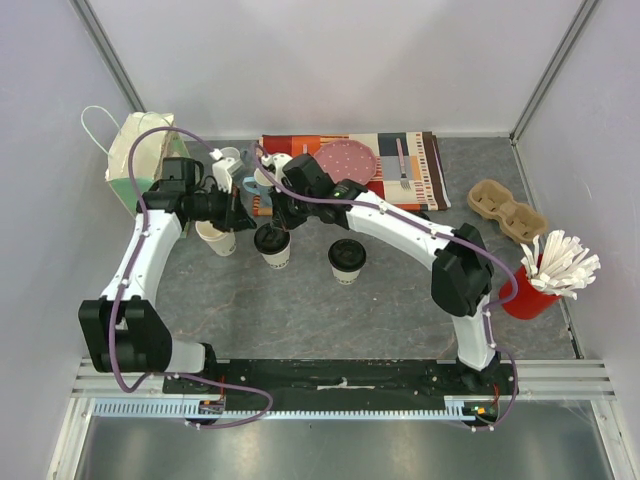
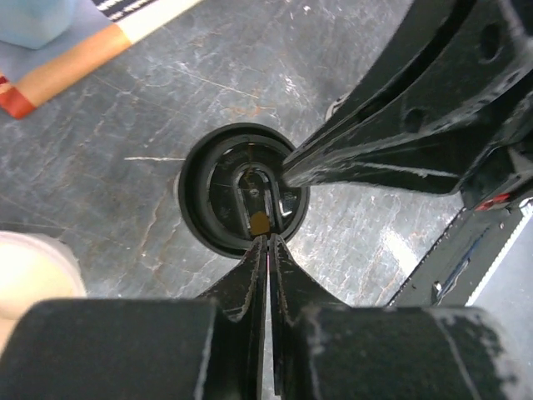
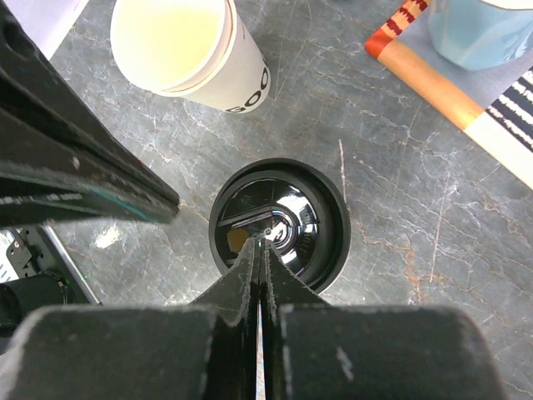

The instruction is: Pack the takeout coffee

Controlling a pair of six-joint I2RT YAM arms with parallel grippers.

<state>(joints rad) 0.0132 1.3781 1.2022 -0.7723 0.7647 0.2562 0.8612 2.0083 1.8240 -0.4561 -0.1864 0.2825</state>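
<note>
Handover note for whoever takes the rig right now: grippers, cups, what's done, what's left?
Left gripper: shut, holding nothing, tips at the lid of the middle cup.
Right gripper: shut, empty, at that same lid.
Second lidded cup stands to its right, open cup to its left.
Done: two cups lidded.
Left: likely loading the cups into the cup carrier, far right.

- Grey marbled tabletop (image 1: pixel 400 310), streaked with pale scuffs.
- Near centre, standing apart: left lidded cup (image 1: pixel 272 246), right lidded cup (image 1: pixel 346 259).
- Open paper cup (image 1: pixel 217 238) just left of these, upright.
- Patterned cloth (image 1: pixel 425 185) along the back.
- Cardboard cup carrier (image 1: pixel 507 211) at right.
- Red cup (image 1: pixel 520 300) of white sticks (image 1: pixel 562 262), right edge.
- Pale bag (image 1: pixel 135 155), back-left corner.
</note>
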